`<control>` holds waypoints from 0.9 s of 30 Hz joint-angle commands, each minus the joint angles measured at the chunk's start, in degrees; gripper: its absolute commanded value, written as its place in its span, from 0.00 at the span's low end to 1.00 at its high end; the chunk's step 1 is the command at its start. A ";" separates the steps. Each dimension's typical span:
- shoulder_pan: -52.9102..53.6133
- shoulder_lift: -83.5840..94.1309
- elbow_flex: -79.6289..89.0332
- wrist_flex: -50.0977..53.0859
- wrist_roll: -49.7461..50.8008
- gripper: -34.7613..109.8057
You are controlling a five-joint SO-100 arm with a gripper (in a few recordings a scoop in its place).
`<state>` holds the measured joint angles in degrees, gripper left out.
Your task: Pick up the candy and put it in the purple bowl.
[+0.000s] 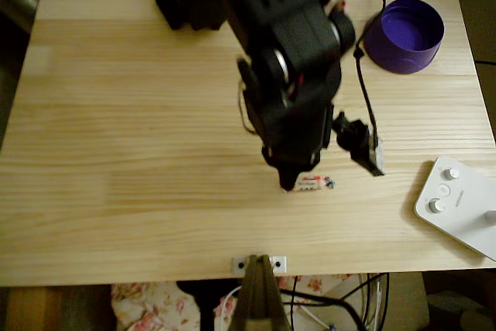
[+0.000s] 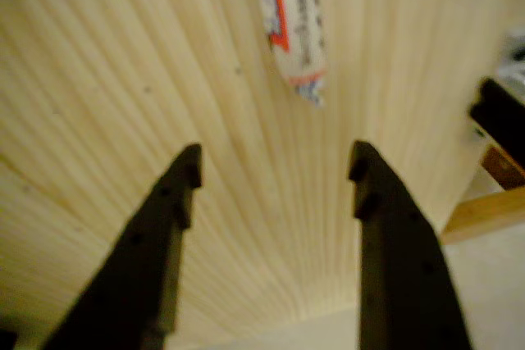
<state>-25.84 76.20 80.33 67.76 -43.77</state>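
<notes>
in the overhead view the black arm (image 1: 283, 52) reaches from the upper middle of the frame down toward the centre, its bulk foreshortened, and the gripper (image 1: 291, 180) points downward just below centre, its tip just left of the candy (image 1: 314, 184). in the wrist view the gripper (image 2: 275, 165) has its two dark fingers (image 2: 160, 235) spread wide apart, with bare wood showing between them and nothing held; both tips sit in the middle height of the frame, one left and one right.

the candy lies flat on the table (image 1: 139, 137), just below and right of centre in the overhead view, its long axis running roughly left to right there. in the wrist view the candy (image 2: 289, 26) is at the top centre, beyond the fingertips and apart from them, its long axis close to vertical and leaning slightly to the lower right; the white and red wrapper is blurred.

the purple bowl (image 1: 404, 35) stands upright at the upper right corner of the table, well apart from the candy. a white device with round knobs (image 1: 459, 205) sits at the right edge, lower down. the surface is pale wood with grain running left to right in the overhead view. a black cable (image 1: 366, 91) trails across the right part, and floral fabric (image 1: 147, 308) shows below the table's near edge.
</notes>
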 commanded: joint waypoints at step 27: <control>0.00 -14.33 -21.80 6.42 -4.31 0.44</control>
<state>-25.93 59.85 62.58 73.65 -46.76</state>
